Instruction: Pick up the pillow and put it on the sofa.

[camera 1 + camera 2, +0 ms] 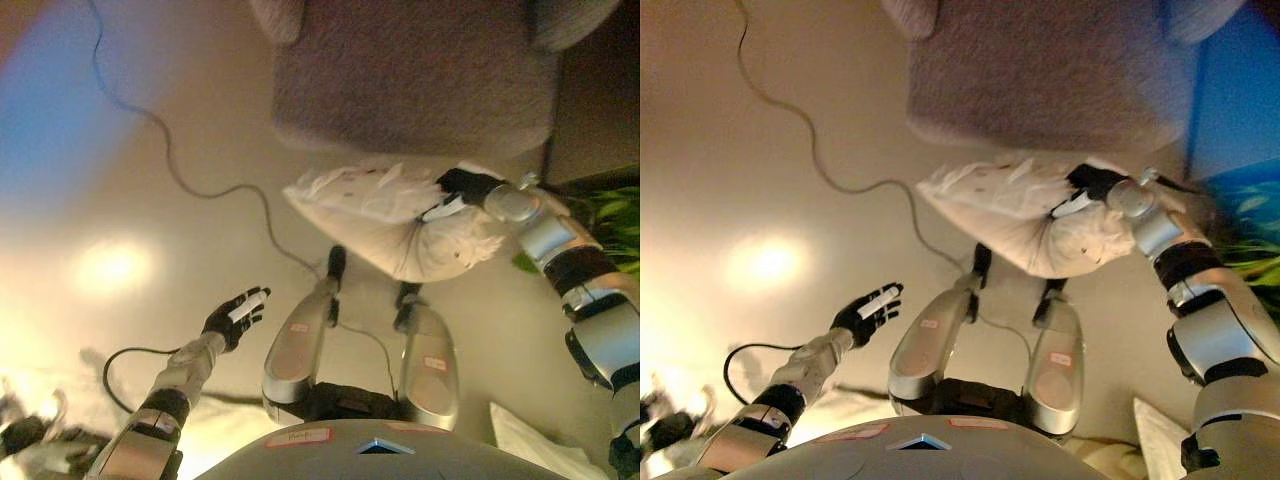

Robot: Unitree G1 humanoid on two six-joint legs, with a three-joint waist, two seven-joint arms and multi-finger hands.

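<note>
A white, crumpled pillow (385, 215) is held up just in front of the grey sofa (410, 75). My right hand (465, 187) grips the pillow's right part, fingers curled into the cloth. It also shows in the right eye view (1090, 185). My left hand (238, 315) hangs open and empty over the bare floor at the lower left, well away from the pillow.
A thin cable (180, 175) snakes across the beige floor left of the pillow. A green plant (610, 215) stands at the right edge. Another white cushion (530, 440) lies at the lower right. Small clutter (30, 425) sits at the lower left.
</note>
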